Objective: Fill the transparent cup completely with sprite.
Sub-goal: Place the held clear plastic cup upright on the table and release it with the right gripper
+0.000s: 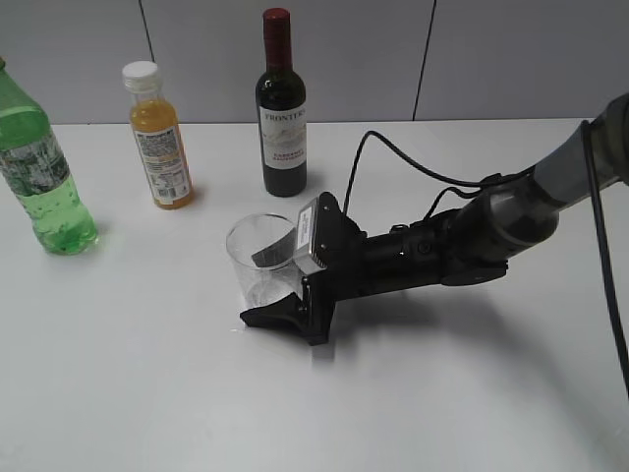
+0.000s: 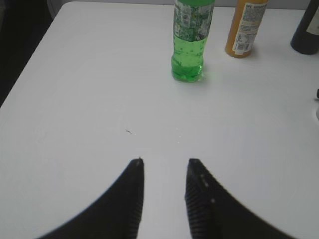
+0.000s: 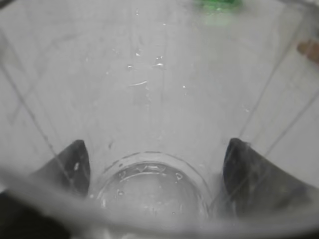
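Table [image 1: 147, 393]: white, fills all three views.

Right arm [image 1: 511, 216]: enters from the right edge, lying low across the table; its base is cut off. Black cable loops behind it.

Sprite [image 1: 39, 167]: green bottle at far left, top cut off by the frame in the exterior view and in the left wrist view [image 2: 192, 40]. Label is green and white; print too small to read. Bubbles show on the lower wall.

Wine [image 1: 282, 103]: dark bottle, red top, at back centre. Label reads "FRONTERA"; smaller lines illegible.

Juice [image 1: 159, 138]: orange, white cap, between sprite and wine. Label text unreadable.

Right gripper [image 1: 267, 285]: fingers on either side of the cup [image 1: 263, 261], one low in front, the other seen through the clear wall. Open, not gripping the cup. The right wrist view looks straight through the cup [image 3: 154, 124], with droplets on its wall and a dark finger [image 3: 254, 174] at each lower side.

Cup: upright, mid-table, in front of the wine, well apart from the sprite.

Left gripper [image 2: 164, 172]: parted, holding nothing, only the tips visible.
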